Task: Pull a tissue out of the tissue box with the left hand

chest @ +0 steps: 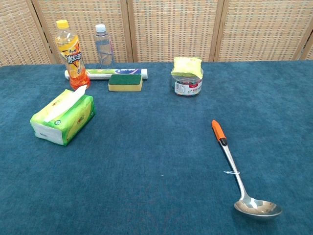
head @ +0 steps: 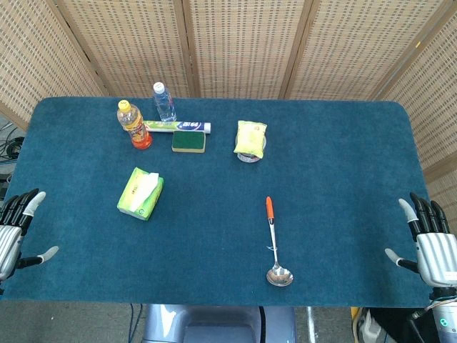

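shiny steel ladle (chest: 238, 172) nearest; soft green tissue box (chest: 62, 117) untouched

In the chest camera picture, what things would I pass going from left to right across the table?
Tissue box → orange drink bottle → water bottle → sponge → jar with yellow packet → ladle.

Count of things on the tabletop (head: 328, 179): seven in all.

Two bottles at eleven o'clock, an orange-drink bottle (head: 133, 125) and a clear water bottle (head: 164, 102); one tissue box (head: 141, 194) at nine o'clock; one tube (head: 178, 126); one sponge (head: 188, 141); one small jar (chest: 187, 86) capped by a yellow packet at twelve o'clock; one ladle (head: 273, 243) at five o'clock.
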Controlling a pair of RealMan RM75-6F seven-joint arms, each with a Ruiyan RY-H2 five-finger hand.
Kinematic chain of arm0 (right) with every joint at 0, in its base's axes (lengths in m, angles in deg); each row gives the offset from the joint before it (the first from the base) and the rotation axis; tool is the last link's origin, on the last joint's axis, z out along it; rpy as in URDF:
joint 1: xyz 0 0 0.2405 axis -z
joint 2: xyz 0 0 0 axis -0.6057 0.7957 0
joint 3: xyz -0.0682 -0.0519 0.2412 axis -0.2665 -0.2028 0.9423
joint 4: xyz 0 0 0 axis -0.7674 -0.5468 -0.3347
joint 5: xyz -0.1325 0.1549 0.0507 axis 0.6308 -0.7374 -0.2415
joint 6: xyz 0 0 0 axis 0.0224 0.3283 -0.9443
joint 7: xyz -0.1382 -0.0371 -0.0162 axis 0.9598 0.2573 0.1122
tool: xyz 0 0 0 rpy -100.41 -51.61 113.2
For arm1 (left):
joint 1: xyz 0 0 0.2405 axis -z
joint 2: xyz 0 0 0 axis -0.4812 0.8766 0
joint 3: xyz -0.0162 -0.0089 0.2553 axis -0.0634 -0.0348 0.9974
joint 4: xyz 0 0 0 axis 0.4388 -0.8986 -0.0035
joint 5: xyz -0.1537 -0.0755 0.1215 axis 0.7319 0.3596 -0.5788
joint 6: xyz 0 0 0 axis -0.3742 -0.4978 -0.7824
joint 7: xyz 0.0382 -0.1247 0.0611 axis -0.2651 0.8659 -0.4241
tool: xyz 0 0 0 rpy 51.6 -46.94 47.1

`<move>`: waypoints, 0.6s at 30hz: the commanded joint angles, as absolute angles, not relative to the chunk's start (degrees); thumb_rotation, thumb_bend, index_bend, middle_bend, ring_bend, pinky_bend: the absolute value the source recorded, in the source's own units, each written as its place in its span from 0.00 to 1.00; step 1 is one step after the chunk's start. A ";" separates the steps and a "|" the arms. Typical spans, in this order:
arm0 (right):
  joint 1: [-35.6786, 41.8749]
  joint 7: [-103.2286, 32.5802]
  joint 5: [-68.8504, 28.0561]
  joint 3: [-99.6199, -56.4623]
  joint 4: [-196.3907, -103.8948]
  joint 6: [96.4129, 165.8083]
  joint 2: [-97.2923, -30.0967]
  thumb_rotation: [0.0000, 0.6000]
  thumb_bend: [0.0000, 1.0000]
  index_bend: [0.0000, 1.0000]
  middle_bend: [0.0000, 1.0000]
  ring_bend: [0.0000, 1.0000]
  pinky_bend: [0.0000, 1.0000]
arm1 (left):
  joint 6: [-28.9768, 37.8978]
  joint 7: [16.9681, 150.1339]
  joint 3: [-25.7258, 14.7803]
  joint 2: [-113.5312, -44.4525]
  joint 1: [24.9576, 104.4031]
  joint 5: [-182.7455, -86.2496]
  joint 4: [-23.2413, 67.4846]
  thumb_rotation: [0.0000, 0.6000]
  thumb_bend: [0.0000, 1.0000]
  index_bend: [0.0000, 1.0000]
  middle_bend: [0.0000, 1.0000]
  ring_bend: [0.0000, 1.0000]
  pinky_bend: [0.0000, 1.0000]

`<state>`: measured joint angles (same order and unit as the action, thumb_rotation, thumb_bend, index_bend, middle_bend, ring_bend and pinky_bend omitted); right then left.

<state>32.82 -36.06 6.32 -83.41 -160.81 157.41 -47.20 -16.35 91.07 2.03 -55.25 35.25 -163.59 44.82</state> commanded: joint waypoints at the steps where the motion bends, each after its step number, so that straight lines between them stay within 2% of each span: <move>1: 32.85 -35.92 6.30 -83.39 -160.79 157.47 -47.25 1.00 0.00 0.00 0.00 0.00 0.00 | -16.25 91.10 2.04 -55.24 35.29 -163.53 44.81 1.00 0.15 0.00 0.00 0.00 0.00; 11: 32.85 -35.78 6.10 -83.33 -160.94 157.34 -47.21 1.00 0.00 0.00 0.00 0.00 0.00 | -15.13 91.06 0.81 -56.62 37.32 -164.28 41.89 1.00 0.16 0.00 0.00 0.00 0.00; 15: 32.70 -35.69 5.65 -83.15 -160.83 156.91 -47.28 1.00 0.00 0.00 0.00 0.00 0.00 | -14.29 91.24 -1.00 -60.16 42.22 -169.40 32.51 1.00 0.19 0.00 0.00 0.00 0.00; 18: 32.42 -35.22 5.19 -82.96 -160.85 156.31 -47.39 1.00 0.00 0.00 0.00 0.00 0.00 | -11.68 93.34 -0.48 -62.68 47.63 -175.35 22.98 1.00 0.22 0.00 0.00 0.00 0.00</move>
